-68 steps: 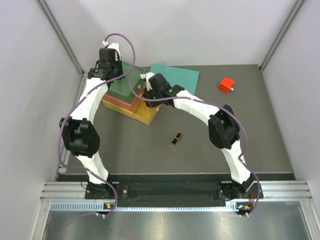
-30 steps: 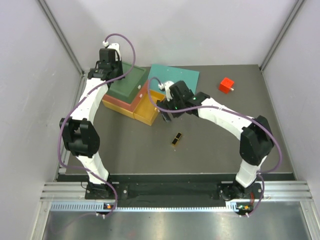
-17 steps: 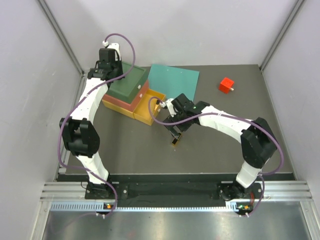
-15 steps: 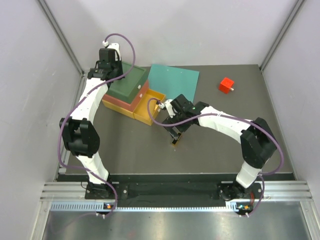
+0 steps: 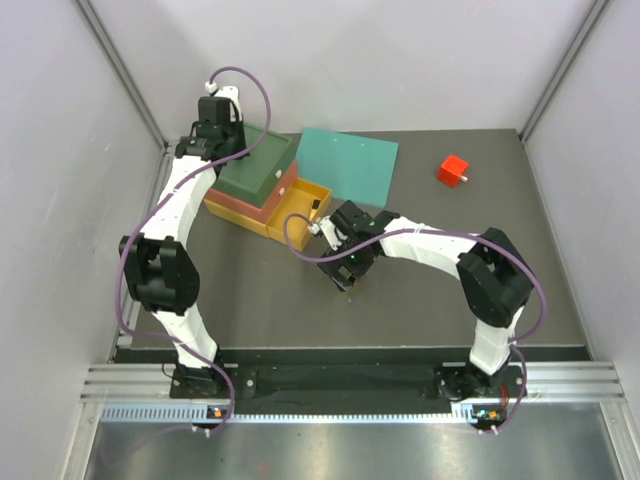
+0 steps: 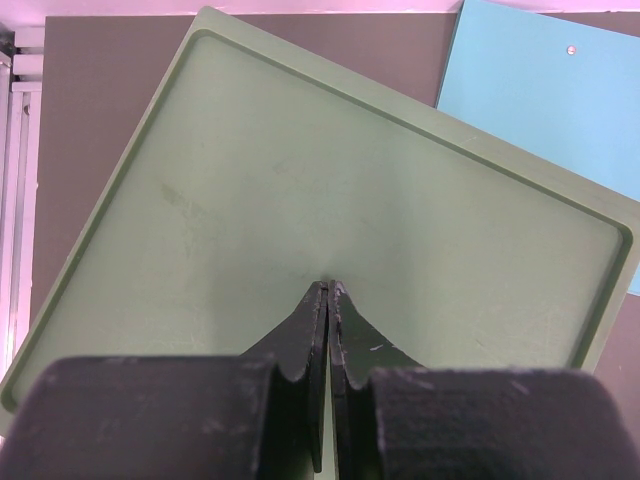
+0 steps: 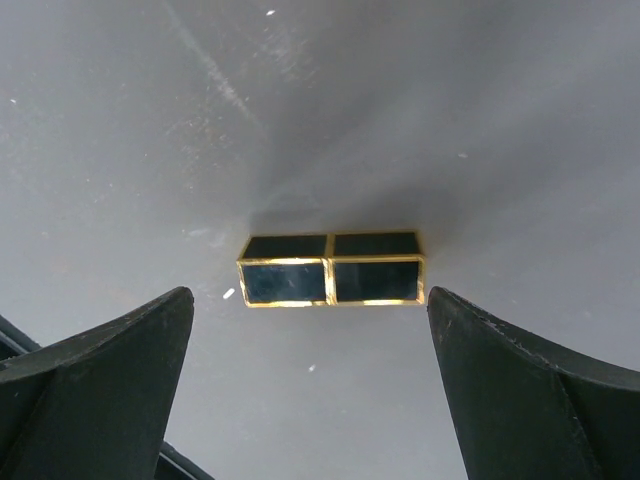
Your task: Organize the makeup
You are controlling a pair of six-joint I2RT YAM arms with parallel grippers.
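Right wrist view held the whole matter: a black-and-gold case (image 7: 331,269) lay flat on the bench (image 7: 470,110), just beneath the right claw (image 7: 308,298), whose fingers (image 7: 95,385) stood wide apart with nothing in them. The case sat in the gap between the two tips, a shade nearer the right one. Its long axis ran from finger to finger, so the jaws would meet its short ends rather than its long sides. That looked workable, since the opening was wider than the case. A quarter turn of the wrist would likely give a surer hold across the narrow width.

From above, the right claw (image 5: 348,268) hid most of the case, near the middle of the bench. This arm was plainly the nearer one. The left claw (image 6: 328,292) was pressed together and empty, with its tip on or just above the green lid (image 6: 300,170) of the stack at the far left, well apart from the case.

The yellow drawer (image 5: 303,208) stood pulled out toward the case, just beside the right arm. A small dark object lay inside it. No makeup showed on the green lid. The teal mat (image 5: 350,160) lay to the right of the stack, and the red cube (image 5: 453,170) sat far right.
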